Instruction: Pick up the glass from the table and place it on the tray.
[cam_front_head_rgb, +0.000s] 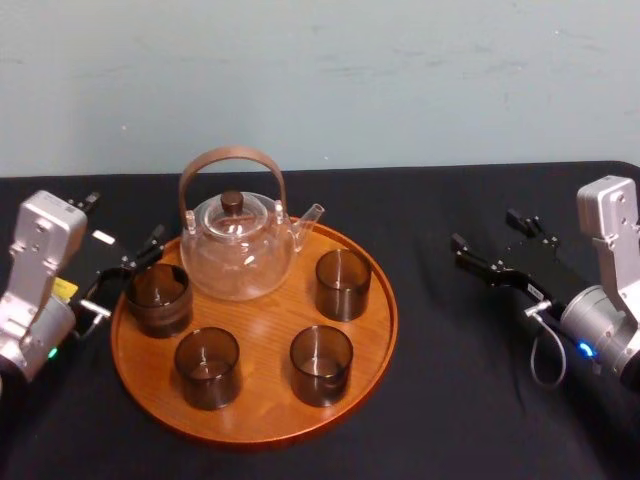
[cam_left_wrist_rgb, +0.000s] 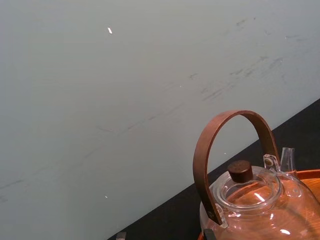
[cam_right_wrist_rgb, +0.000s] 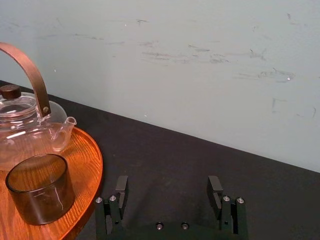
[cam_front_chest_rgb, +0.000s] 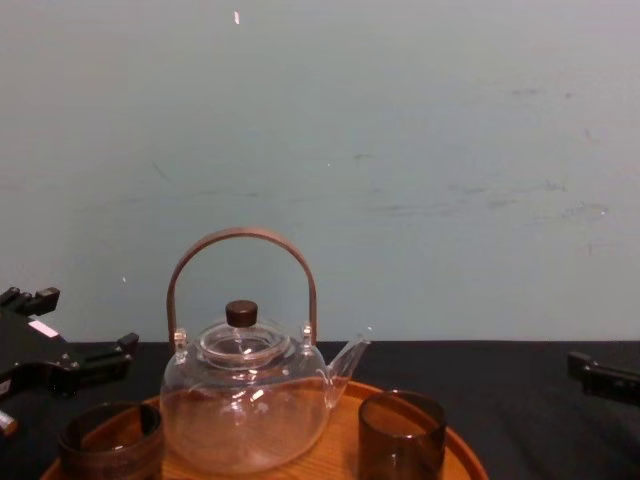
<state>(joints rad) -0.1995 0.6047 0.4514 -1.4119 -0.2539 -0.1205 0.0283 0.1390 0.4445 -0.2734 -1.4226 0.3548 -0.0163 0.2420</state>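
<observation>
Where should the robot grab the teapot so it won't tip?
By the top of the arched brown handle, coming straight down from above. The handle stands upright over the lid and is thin enough to pinch across, while the teapot has a round, wide, likely slippery glass belly. The left gripper, open by the tray's left edge, looks nearest.

Silver-grey arm housings (cam_front_head_rgb: 40, 240) carry black fittings. The left end effector (cam_front_head_rgb: 128, 275) has a yellow label (cam_front_head_rgb: 65, 290) and a green light (cam_front_head_rgb: 52, 352). The right end effector (cam_front_head_rgb: 488, 232) has silver screws (cam_right_wrist_rgb: 110, 198), a grey cable loop (cam_front_head_rgb: 545, 362) and a blue light (cam_front_head_rgb: 583, 349).
</observation>
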